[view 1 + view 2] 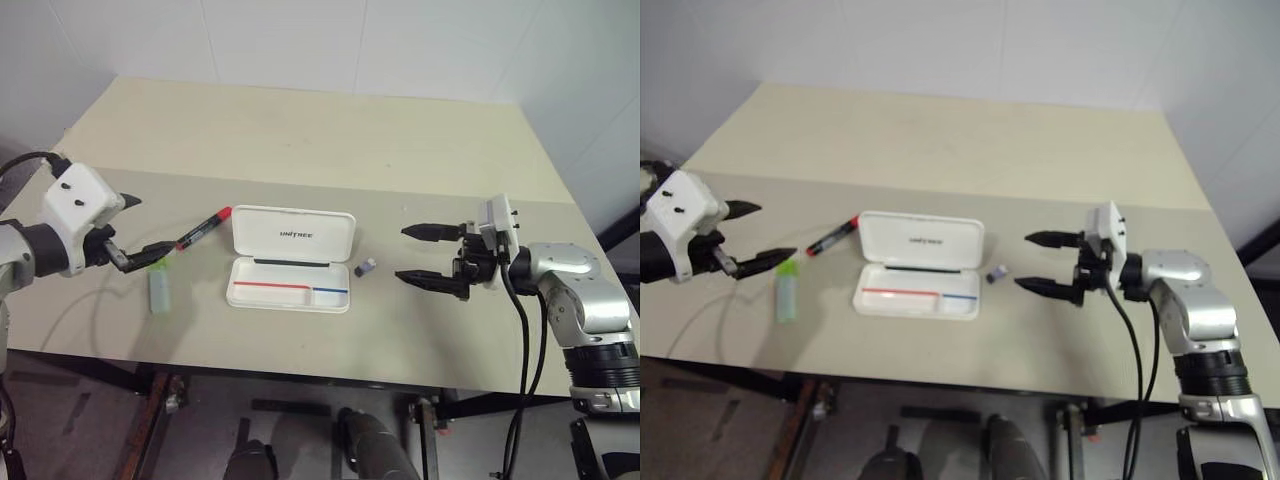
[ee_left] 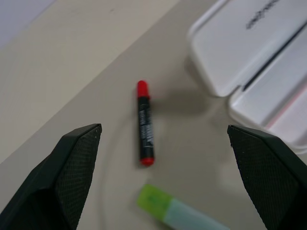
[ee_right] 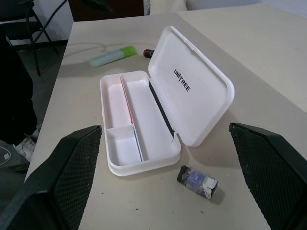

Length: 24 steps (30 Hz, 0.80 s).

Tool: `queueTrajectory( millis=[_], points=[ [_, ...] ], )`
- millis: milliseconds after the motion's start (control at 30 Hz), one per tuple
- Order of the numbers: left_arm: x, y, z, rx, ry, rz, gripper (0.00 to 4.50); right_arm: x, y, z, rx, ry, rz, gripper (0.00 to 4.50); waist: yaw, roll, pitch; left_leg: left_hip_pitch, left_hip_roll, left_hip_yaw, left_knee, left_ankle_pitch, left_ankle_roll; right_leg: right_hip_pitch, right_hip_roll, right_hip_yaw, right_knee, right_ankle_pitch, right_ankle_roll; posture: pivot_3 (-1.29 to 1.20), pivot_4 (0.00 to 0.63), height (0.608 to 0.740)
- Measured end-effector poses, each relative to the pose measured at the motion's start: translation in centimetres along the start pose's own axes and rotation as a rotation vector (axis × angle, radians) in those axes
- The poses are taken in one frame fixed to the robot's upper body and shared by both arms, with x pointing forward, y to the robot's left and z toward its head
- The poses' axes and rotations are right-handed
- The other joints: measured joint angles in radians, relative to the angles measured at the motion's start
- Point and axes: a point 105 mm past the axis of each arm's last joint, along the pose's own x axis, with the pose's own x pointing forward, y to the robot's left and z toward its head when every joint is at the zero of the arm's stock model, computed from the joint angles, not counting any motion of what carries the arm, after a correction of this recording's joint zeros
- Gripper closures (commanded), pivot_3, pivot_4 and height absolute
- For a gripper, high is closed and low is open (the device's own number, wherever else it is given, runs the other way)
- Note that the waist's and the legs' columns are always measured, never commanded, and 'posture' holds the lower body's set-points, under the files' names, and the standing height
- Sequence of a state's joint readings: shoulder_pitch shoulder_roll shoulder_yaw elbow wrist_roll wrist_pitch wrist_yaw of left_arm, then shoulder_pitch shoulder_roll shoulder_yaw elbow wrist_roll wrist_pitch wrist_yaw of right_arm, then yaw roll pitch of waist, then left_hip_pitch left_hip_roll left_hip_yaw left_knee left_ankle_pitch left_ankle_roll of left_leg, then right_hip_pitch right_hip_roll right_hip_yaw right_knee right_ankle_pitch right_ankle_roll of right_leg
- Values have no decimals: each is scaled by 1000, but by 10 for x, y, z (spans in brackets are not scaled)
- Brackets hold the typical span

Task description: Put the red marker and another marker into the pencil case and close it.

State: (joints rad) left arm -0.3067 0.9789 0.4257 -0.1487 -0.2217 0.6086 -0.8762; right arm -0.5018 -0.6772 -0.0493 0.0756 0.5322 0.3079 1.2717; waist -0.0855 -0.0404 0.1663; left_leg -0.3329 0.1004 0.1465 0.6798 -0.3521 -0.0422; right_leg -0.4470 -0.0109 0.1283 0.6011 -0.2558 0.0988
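The pencil case [image 1: 295, 232] lies open at the middle of the table, its lid tilted back and its tray [image 3: 144, 103] bare inside. The red marker [image 1: 204, 228] lies on the table just left of the lid. The pale green marker [image 1: 160, 290] lies nearer the front edge, left of the case. My left gripper [image 1: 148, 225] hovers open over the table beside both markers, its fingers pointing toward the red marker [image 2: 145, 123] with nothing between them. My right gripper [image 1: 402, 252] stands open to the right of the case, pointing at it, holding nothing.
A small dark grey-blue piece [image 1: 366, 267] lies on the table between the case and my right gripper. The beige table [image 1: 300, 130] stretches back to a white wall. Its front edge runs close below the case.
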Motion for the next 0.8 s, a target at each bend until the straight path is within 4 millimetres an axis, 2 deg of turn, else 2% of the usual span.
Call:
queueTrajectory(
  millis=[67,133,367,567,800],
  points=[
    [4,9,-19,-79,2,23,44,0,0,-1,0,1,-2,0,-1,0,0,0,0,0,0,1,-1,0,0,-1,0,0,0,0,150,740],
    [11,14,-29,-143,-15,26,44,1,0,-1,0,-1,-5,0,-1,0,0,0,1,0,0,2,-3,0,0,-2,0,0,0,0,150,740],
    [36,30,-32,-260,-112,-32,44,2,0,-3,5,-5,-18,0,0,0,0,0,0,0,0,0,-5,0,0,-2,1,2,3,0,150,740],
    [64,13,-46,-326,-98,-190,44,0,0,-1,5,-15,-23,0,-2,0,0,-1,0,0,0,-1,-6,0,0,-5,3,2,4,0,150,740],
    [83,6,-60,-331,-41,-239,44,-4,-6,19,4,-98,-44,0,-4,0,0,-1,1,0,0,-1,-6,0,0,-5,4,3,5,0,150,740]
  ],
)
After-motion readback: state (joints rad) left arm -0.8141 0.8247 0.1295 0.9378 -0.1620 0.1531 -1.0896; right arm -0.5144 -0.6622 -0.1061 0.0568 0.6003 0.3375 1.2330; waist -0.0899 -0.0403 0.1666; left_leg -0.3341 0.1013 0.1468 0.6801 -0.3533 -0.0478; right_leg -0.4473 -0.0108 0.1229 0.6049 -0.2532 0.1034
